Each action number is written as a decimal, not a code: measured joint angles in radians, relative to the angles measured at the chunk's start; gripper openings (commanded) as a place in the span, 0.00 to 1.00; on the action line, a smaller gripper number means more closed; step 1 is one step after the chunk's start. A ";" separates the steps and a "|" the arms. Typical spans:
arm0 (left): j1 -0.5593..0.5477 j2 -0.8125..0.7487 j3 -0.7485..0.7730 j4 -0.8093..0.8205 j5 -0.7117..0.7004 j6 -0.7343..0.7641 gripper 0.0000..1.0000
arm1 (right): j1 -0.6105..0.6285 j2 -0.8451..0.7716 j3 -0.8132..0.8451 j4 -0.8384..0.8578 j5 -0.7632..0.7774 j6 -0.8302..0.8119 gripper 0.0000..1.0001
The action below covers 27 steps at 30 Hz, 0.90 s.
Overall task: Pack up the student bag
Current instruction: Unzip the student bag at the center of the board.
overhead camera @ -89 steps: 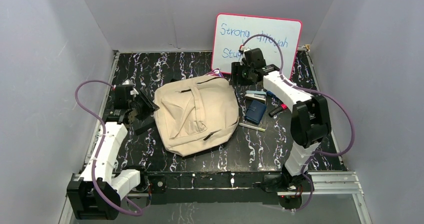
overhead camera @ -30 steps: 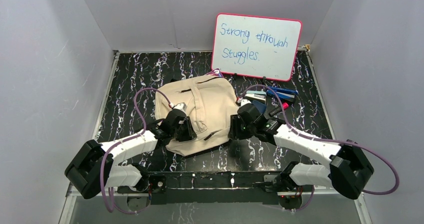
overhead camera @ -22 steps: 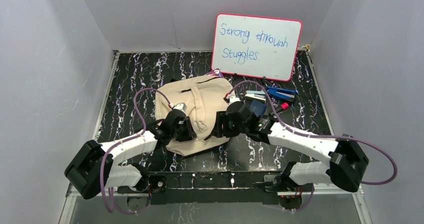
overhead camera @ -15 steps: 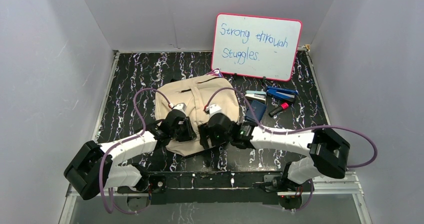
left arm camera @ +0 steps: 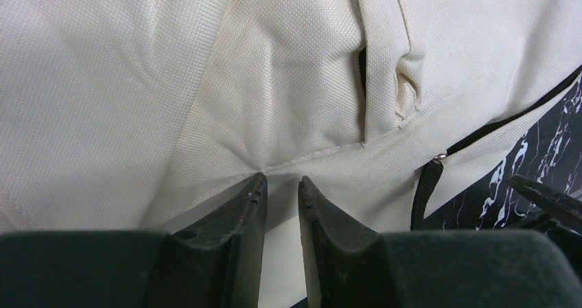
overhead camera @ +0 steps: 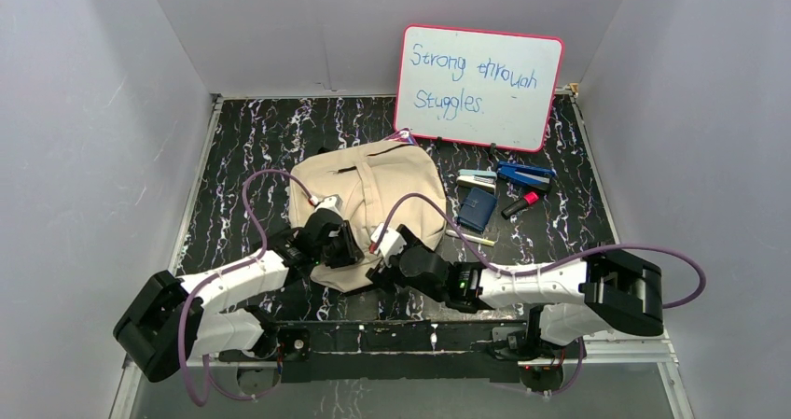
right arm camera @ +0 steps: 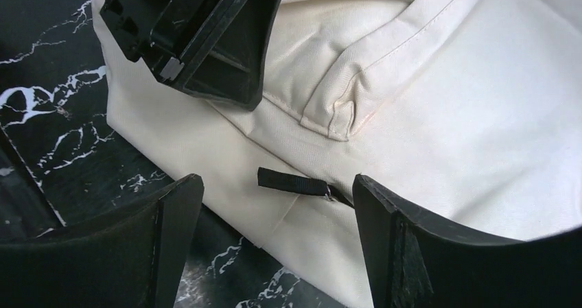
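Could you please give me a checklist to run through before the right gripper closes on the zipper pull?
1. The left gripper pinches the bag: ok.
2. The right gripper is open: ok.
3. The zipper pull lies between the right fingers: ok.
4. The zipper pull is apart from the left gripper: ok.
5. The right fingers are low enough to catch the zipper pull: cannot tell.

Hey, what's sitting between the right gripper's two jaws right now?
The right wrist view shows a black zipper pull lying on the student bag, inside the right gripper; its open jaws flank the pull without touching.
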 measured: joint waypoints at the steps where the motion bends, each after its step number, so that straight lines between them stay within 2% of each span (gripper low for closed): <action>1: 0.000 -0.003 -0.003 0.000 -0.002 -0.005 0.22 | 0.000 0.001 -0.016 0.044 -0.001 -0.041 0.86; 6: 0.000 -0.006 -0.008 0.000 -0.005 -0.013 0.22 | 0.000 0.008 -0.113 0.219 -0.040 -0.171 0.81; 10: 0.000 -0.006 -0.008 0.000 -0.005 -0.014 0.23 | 0.000 0.050 -0.122 0.275 -0.051 -0.231 0.76; 25: 0.000 -0.003 -0.008 0.003 -0.006 -0.015 0.22 | 0.000 0.144 -0.125 0.399 0.032 -0.301 0.38; 26: 0.000 -0.002 -0.008 0.003 -0.006 -0.015 0.22 | 0.000 0.145 -0.125 0.399 0.037 -0.302 0.34; 27: 0.000 -0.002 -0.008 0.003 -0.006 -0.015 0.22 | 0.000 0.146 -0.125 0.399 0.043 -0.301 0.25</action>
